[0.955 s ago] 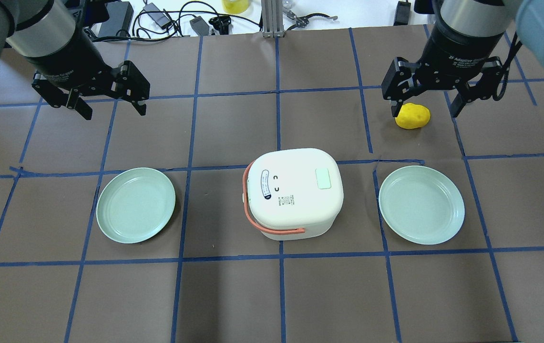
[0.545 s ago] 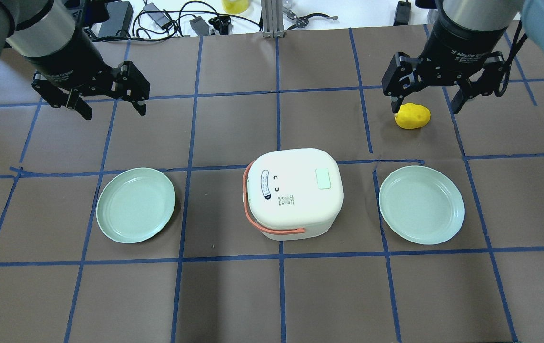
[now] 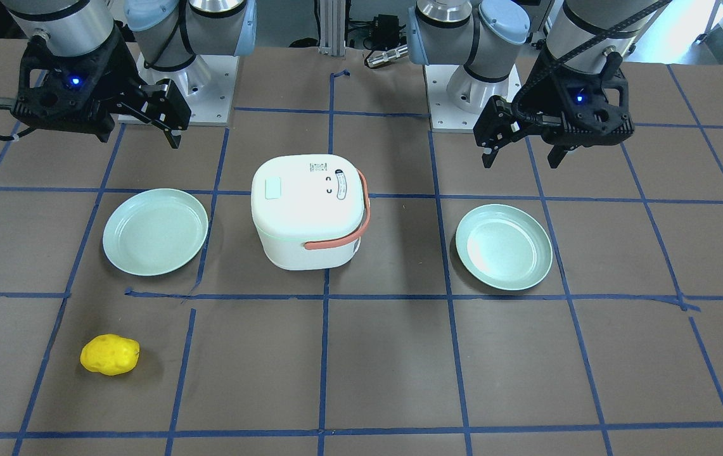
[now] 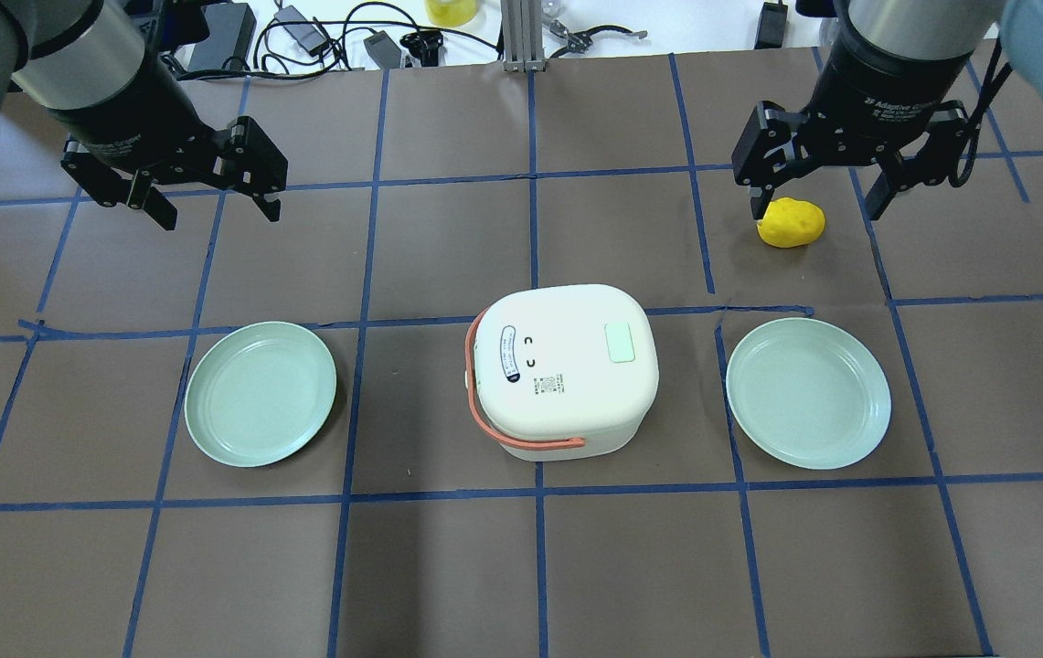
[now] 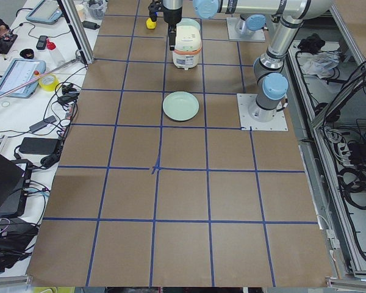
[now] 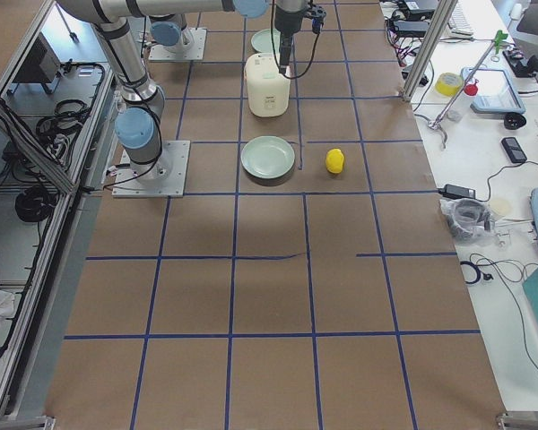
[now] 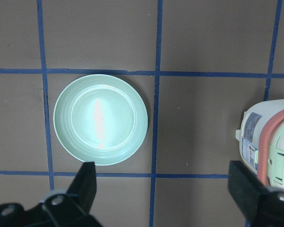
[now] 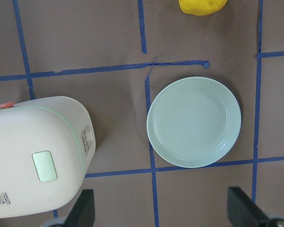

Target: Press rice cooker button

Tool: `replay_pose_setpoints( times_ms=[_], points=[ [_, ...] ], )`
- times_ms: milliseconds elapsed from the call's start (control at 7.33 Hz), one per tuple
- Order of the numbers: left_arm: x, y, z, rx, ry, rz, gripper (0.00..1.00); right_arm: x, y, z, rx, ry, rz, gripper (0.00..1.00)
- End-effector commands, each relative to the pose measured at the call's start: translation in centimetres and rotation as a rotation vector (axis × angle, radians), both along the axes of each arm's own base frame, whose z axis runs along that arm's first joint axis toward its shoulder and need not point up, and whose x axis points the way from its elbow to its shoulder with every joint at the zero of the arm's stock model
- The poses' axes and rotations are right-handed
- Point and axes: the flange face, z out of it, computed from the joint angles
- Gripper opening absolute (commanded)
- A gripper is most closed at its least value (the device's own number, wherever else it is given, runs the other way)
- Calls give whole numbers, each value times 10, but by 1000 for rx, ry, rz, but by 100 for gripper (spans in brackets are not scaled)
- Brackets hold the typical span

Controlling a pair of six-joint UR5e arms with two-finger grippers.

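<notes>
The white rice cooker [image 4: 562,370] with a salmon handle stands mid-table, also in the front view [image 3: 307,212]. Its pale mint-green button [image 4: 620,343] sits flush near the lid's right edge; it also shows in the front view [image 3: 272,189] and the right wrist view [image 8: 45,165]. My left gripper [image 4: 218,215] is open and empty, hovering far back left of the cooker. My right gripper [image 4: 815,212] is open and empty, hovering to the right, well away from a yellow potato [image 4: 791,222]. Both are well apart from the cooker.
Two mint-green plates flank the cooker, one to the left [image 4: 260,393] and one to the right [image 4: 807,393]. Cables and small items lie beyond the table's far edge [image 4: 375,37]. Blue tape lines grid the brown table.
My right gripper has hardly moved, staying open. The left gripper and the cooker have not moved.
</notes>
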Motion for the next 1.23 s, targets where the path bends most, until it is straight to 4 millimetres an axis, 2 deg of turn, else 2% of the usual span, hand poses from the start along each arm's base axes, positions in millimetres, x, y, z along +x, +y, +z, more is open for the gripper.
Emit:
replay_pose_setpoints(
  times_ms=[0, 136, 409, 545, 818, 1091],
  points=[
    [0, 0, 0, 0, 0, 0, 100, 6, -2, -4, 0, -8, -56, 95],
    [0, 0, 0, 0, 0, 0, 100, 14, 0, -8, 7, -10, -46, 80],
    [0, 0, 0, 0, 0, 0, 100, 50, 4, -22, 35, -8, -74, 21],
    [0, 0, 0, 0, 0, 0, 100, 73, 7, -31, 62, -47, -91, 0],
    [0, 0, 0, 0, 0, 0, 100, 87, 15, -53, 125, -110, -129, 0],
    [0, 0, 0, 0, 0, 0, 100, 110, 26, -77, 147, -107, -84, 0]
  ],
)
